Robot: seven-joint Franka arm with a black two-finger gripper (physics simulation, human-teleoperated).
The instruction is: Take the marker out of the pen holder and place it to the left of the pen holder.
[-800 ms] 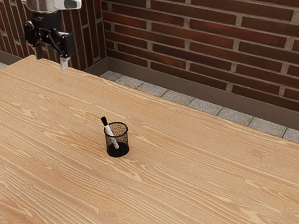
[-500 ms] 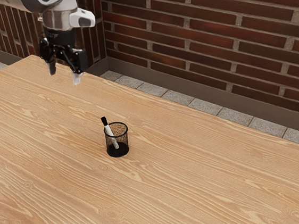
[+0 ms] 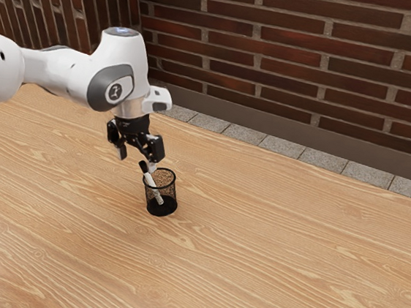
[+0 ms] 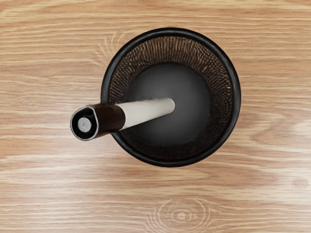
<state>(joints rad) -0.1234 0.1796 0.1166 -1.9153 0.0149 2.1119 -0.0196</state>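
Our white robot arm (image 3: 67,73) reaches in from the exterior view's left, with our black claw (image 3: 136,159) pointing down above a light wooden table (image 3: 289,266). The two fingers of the claw stand apart. Below the claw, and a little toward the exterior view's right, we have a round, black mesh pen holder (image 4: 235,97), upright on the table. The marker (image 4: 146,112) is inside it, leaning: its white barrel slants up from the holder's floor, and its dark cap (image 4: 109,120) sticks out over the rim, up toward the claw. One fingertip is close to that cap; we cannot tell whether they touch. Beyond the claw and the table's far edge run grey floor tiles (image 3: 280,146) and a red-brown brick wall (image 3: 312,47).
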